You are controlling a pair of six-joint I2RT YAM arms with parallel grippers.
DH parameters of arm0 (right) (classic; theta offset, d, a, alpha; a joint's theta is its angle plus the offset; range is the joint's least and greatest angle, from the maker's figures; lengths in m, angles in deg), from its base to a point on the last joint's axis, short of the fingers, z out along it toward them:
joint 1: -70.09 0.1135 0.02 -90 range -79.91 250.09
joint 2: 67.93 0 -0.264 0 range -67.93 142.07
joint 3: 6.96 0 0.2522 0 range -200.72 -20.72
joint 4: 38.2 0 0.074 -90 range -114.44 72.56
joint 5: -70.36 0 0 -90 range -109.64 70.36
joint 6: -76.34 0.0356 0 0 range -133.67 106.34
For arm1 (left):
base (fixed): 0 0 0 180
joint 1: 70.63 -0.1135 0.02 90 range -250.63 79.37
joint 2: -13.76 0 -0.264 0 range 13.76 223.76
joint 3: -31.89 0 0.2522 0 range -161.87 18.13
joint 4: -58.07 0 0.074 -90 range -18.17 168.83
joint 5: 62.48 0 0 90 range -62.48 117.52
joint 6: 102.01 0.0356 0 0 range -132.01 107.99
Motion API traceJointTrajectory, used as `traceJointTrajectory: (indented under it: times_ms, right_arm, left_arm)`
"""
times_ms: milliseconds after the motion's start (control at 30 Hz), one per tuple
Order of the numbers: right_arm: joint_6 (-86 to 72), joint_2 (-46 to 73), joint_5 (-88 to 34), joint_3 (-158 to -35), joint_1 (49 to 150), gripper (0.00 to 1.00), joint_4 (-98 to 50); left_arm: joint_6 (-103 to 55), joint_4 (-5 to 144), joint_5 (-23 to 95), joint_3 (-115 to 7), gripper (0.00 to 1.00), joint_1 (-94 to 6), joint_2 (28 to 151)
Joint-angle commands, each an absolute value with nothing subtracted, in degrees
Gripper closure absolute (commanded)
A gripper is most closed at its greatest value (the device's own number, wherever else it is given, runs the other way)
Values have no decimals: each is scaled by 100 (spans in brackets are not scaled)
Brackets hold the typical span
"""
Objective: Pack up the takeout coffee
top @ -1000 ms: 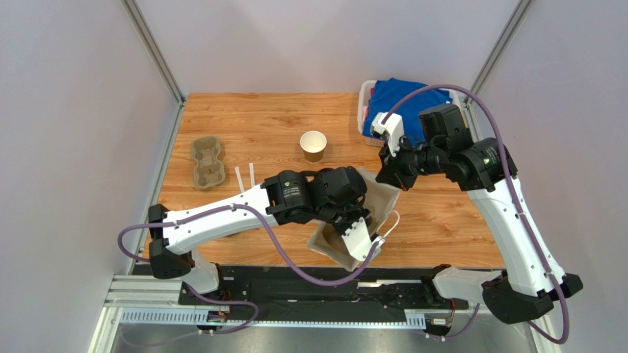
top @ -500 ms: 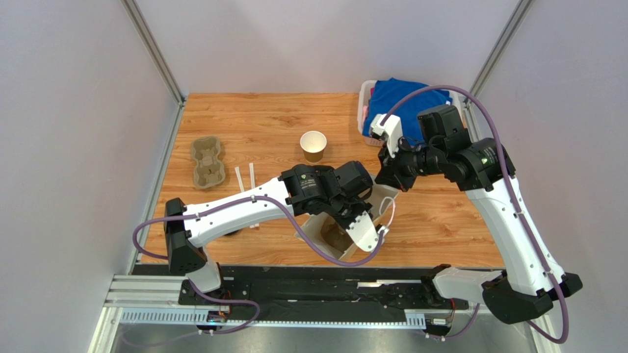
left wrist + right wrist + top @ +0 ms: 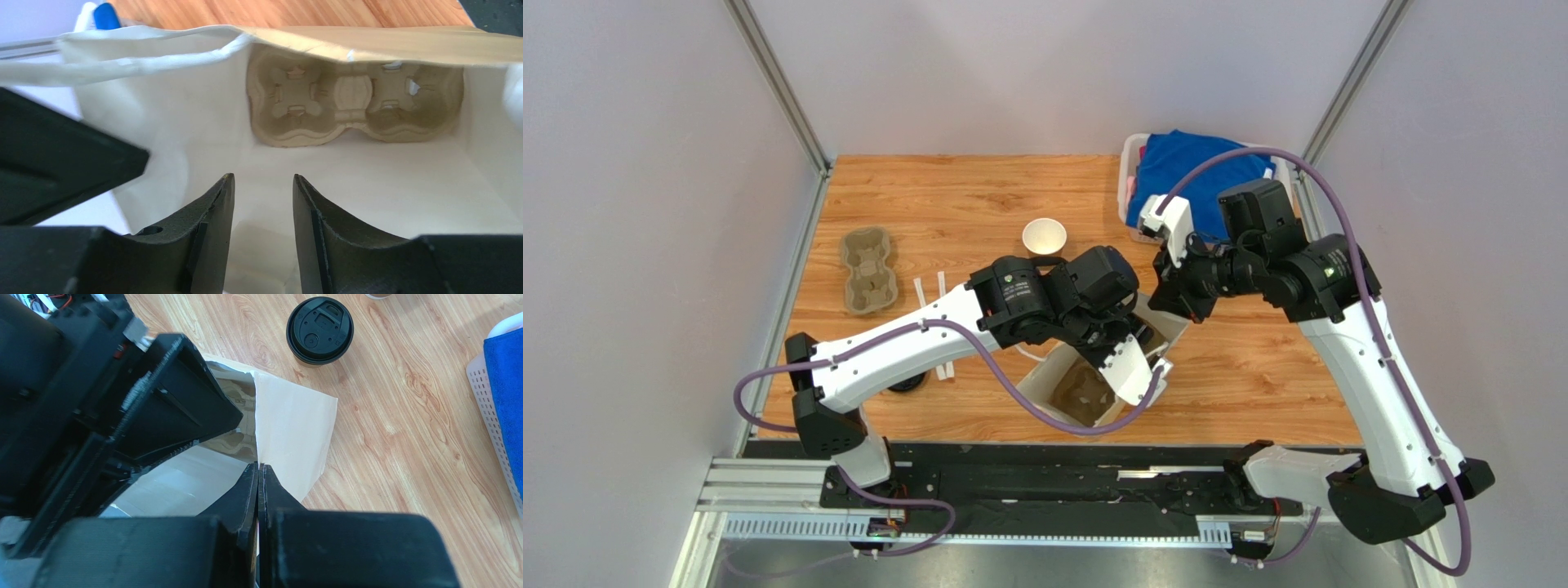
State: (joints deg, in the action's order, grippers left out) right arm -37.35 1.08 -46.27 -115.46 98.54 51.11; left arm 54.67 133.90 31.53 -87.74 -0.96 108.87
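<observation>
The takeout coffee (image 3: 320, 331), a cup under a round black lid, stands on the wood just beyond the white paper bag (image 3: 294, 429); in the top view my left arm hides it. The bag (image 3: 1048, 380) stands open near the table's front with a cardboard cup carrier (image 3: 353, 101) on its bottom. My left gripper (image 3: 263, 180) is open and empty inside the bag's mouth, above the carrier; it also shows in the top view (image 3: 1112, 358). My right gripper (image 3: 259, 468) is shut on the bag's top edge, and it shows in the top view (image 3: 1163, 306).
A lidless brown cup (image 3: 1044, 237) stands mid-table behind my left arm. A second cup carrier (image 3: 868, 268) and two white sticks (image 3: 930, 294) lie at the left. A white basket (image 3: 1129, 184) with blue cloth (image 3: 1192, 165) sits back right. A dark round thing (image 3: 909, 384) peeks from under my left arm.
My left gripper has moved away from the front edge, deeper over the bag. The bag's mouth now stands wider and shows the carrier. My right gripper has kept its hold.
</observation>
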Motion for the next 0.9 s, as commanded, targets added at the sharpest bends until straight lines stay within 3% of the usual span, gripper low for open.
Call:
traceJointTrajectory:
  times_ms: [0, 333, 733, 867]
  right_arm:
    - [-3854, -78, -4636, -11546, 9883, 100, 4869]
    - [-4108, -359, -4478, -11344, 9883, 100, 4772]
    - [-5049, -1475, -4962, -10659, 9883, 100, 4675]
    - [-4778, -1388, -4698, -10554, 9883, 100, 4790]
  left_arm:
    - [5373, 13669, 3113, -9339, 50, -41, 10595]
    - [4934, 14004, 3138, -9999, 34, 416, 9998]
    - [3108, 12950, 3614, -9684, 33, 434, 8662]
    - [2457, 12853, 3824, -9508, 33, -277, 8591]
